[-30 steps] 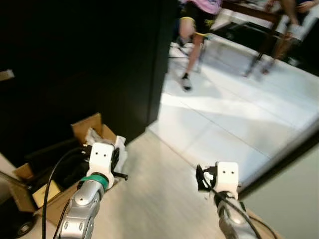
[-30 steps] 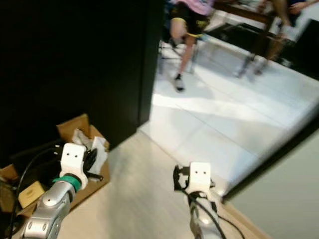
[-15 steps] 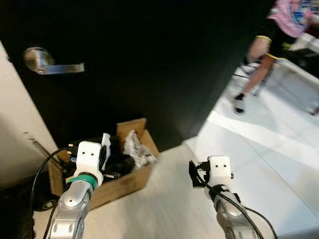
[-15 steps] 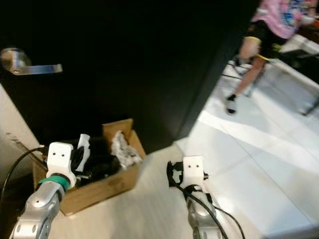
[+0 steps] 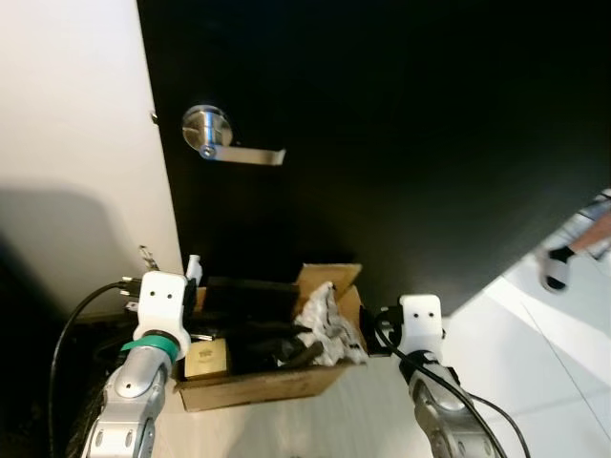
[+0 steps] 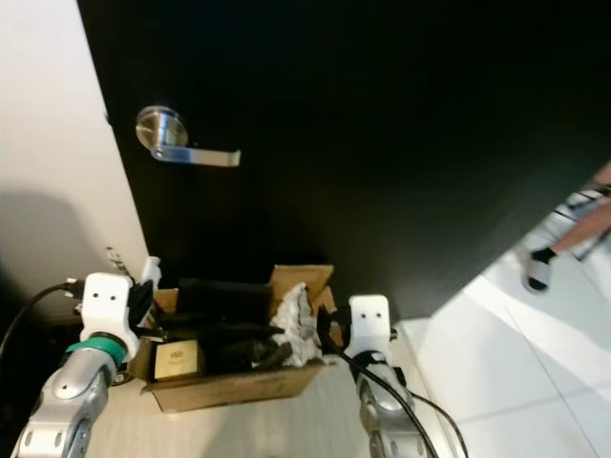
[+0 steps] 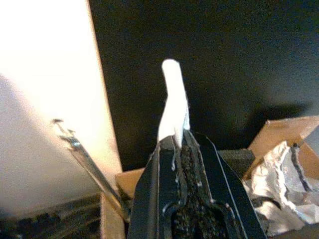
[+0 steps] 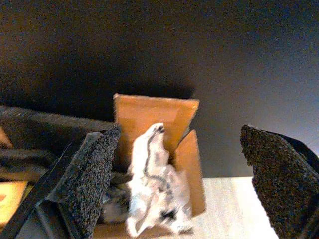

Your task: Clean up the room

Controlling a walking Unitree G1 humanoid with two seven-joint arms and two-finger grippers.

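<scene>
The cardboard box [image 5: 277, 382] sits on the pale floor [image 5: 382, 429], right against the black door [image 5: 401, 143], below the silver lever handle [image 5: 229, 148]. Crumpled paper [image 5: 325, 324] lies at the box's right end, dark items fill its middle, and a small tan packet [image 5: 205, 358] rests near its left end. The left gripper [image 7: 180, 144] hovers over the box's left end, its fingers clamped on a white strip [image 7: 172, 102] that sticks up past the tips. The right gripper [image 8: 179, 174] hangs by the box's right end, its fingers [image 8: 92, 174] spread wide with nothing between them.
</scene>
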